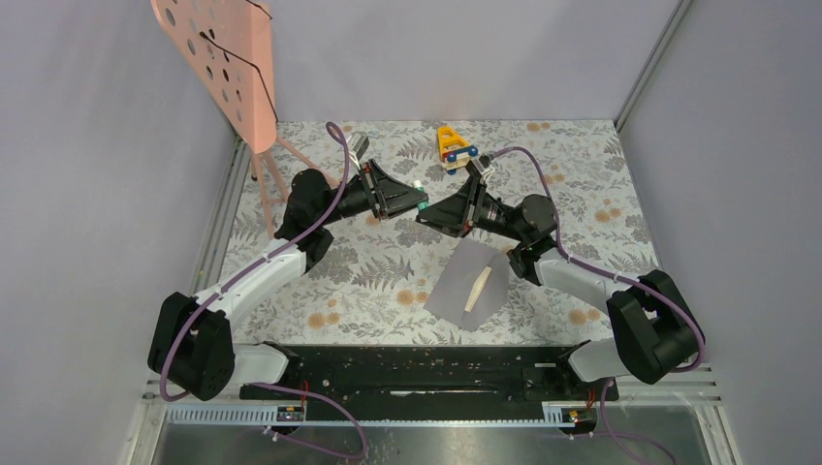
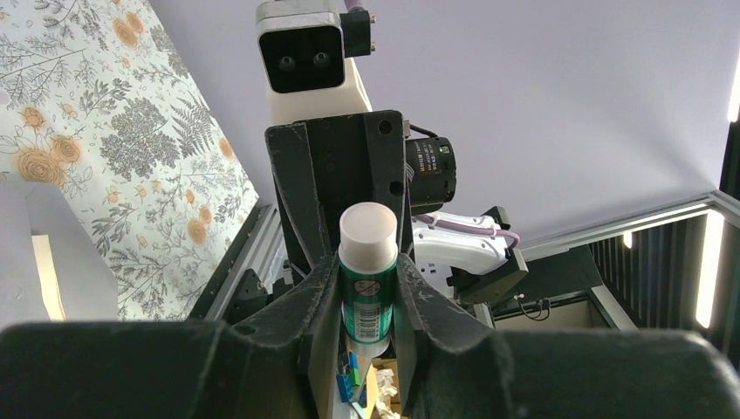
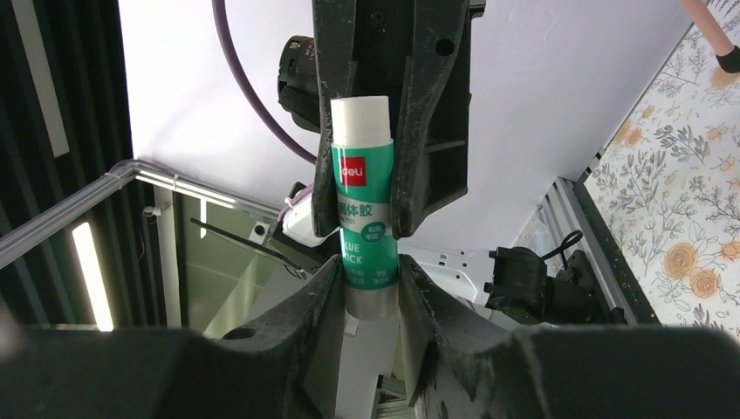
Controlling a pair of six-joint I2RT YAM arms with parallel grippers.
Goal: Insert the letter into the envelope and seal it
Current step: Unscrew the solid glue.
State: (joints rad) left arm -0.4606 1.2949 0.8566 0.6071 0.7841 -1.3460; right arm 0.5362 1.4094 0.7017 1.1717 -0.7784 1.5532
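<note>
Green glue stick point(image 3: 362, 192) clenched midair by left gripper point(image 2: 368, 272) and right gripper point(image 3: 371, 272); I judge twisting the bottom knob, to seal envelope point(image 1: 454, 288).

Two robot arms are in view, the left arm point(image 1: 262, 276) and the right arm point(image 1: 582, 276). They carry two grippers, the left gripper point(image 2: 367, 271) and the right gripper point(image 3: 367, 271), each with two black fingers. There is one green-and-white glue stick point(image 3: 365, 188), one grey-lilac envelope point(image 1: 449, 291) and one cream letter point(image 1: 477, 288). At the back of the table stand one yellow-and-blue toy point(image 1: 454, 147) and one pink perforated board point(image 1: 218, 58) on thin legs. One floral-patterned table point(image 1: 388, 281) lies under everything.
</note>
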